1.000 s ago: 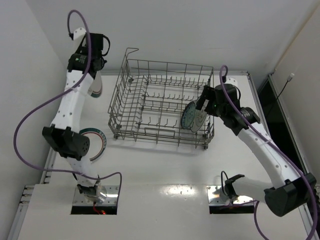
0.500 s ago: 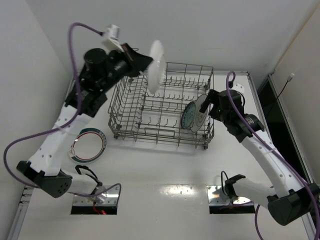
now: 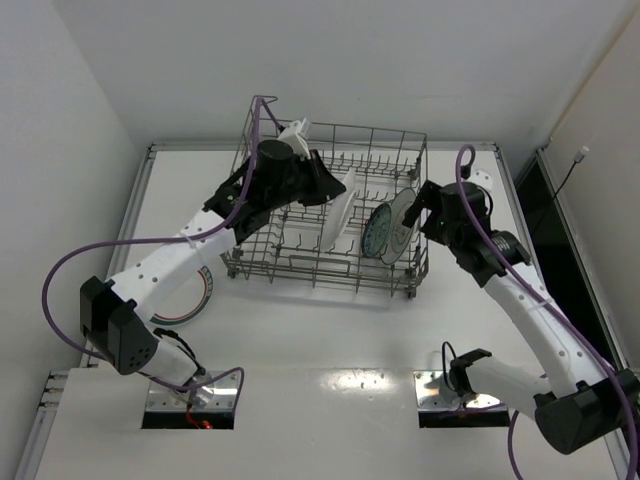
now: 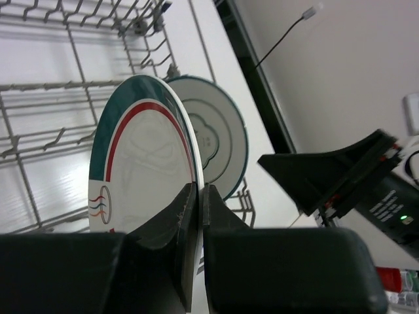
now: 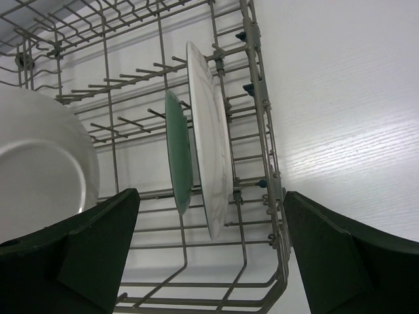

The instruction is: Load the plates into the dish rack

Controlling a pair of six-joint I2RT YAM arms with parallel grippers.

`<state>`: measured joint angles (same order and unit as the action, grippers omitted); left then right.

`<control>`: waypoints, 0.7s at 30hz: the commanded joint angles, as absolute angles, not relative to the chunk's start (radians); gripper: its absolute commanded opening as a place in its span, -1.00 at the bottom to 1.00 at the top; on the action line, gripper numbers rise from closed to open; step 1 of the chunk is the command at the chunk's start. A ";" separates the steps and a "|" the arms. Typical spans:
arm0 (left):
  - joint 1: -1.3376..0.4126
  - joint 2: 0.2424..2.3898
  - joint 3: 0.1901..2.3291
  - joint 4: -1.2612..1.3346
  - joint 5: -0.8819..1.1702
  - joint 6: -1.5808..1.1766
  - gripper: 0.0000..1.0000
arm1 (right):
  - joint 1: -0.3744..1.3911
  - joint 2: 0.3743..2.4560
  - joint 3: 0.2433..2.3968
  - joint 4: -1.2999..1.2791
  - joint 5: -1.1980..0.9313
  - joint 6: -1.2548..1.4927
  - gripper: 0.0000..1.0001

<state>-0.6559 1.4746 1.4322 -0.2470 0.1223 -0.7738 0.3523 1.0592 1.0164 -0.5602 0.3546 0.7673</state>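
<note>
Our left jaws are clamped on the rim of a banded plate [image 4: 144, 170], held upright mid dish rack [image 3: 300, 262]. Our right jaws gape empty beside a teal plate [image 5: 178, 154] and a white plate [image 5: 209, 144] standing at the rack's right end. Another plate [image 3: 203, 286] lies on the table [image 3: 330, 340].

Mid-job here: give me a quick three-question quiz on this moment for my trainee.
1. True or false: the right gripper is shut on a plate.
2. How many plates stand in the dish rack free of any gripper? A one, B two, C three.
3. Where does the fourth plate lie?
Key: 1 false, it is open and empty; the left gripper holds the banded plate. 2 B, the teal plate and the white plate. 3 On the table, left of the rack, partly under the left arm.
</note>
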 commanded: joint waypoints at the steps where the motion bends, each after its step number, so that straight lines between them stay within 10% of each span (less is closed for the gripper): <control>1: -0.693 1.457 1.442 -0.048 0.080 -0.828 -1.00 | 0.328 1.028 1.000 -0.522 0.338 0.773 0.79; 21: -0.765 1.578 1.397 0.083 -0.087 -0.953 -1.00 | 0.215 1.000 0.923 -0.483 0.218 0.746 0.79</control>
